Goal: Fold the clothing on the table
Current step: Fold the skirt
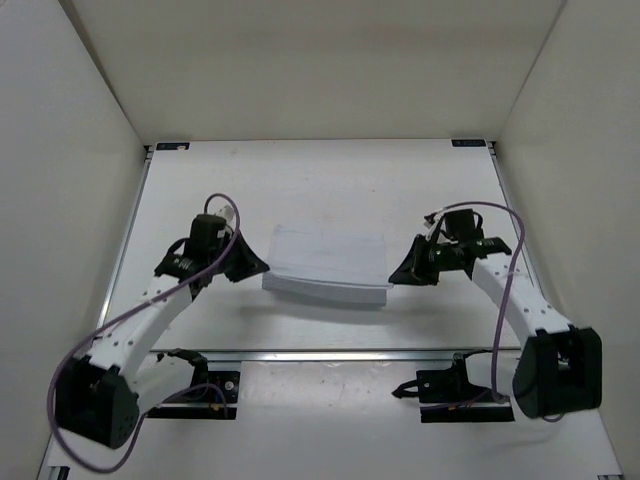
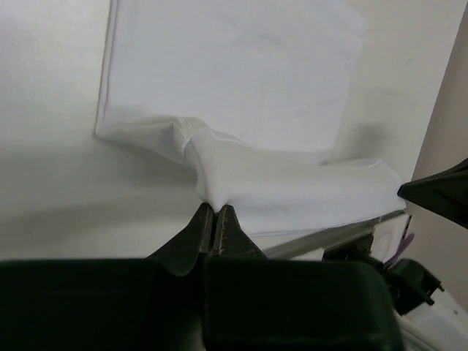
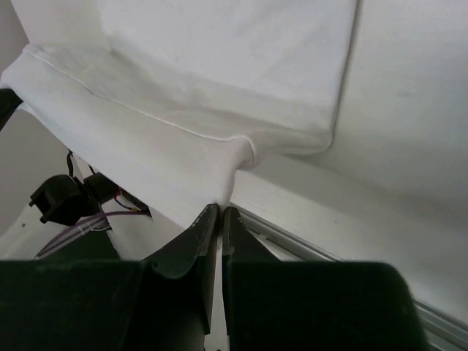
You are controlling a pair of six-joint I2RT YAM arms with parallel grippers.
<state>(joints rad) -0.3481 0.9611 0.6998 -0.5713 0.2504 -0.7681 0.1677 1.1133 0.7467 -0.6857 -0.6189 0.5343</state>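
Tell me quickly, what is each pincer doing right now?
Left pincer: closed, pinching the left end of the clothing.
Right pincer: closed, pinching the clothing at its right end.

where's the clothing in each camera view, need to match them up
top external: clothing mid-picture.
left wrist: upper middle, near edge pinched in left gripper.
right wrist: upper left, pinched in right gripper.
shared landmark: metal rail below the clothing.

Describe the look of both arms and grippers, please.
Both arms are alike: the left arm and right arm have white links and black joint housings. The left gripper and right gripper are black with two tapering fingers. A thin purple cable runs along each arm.
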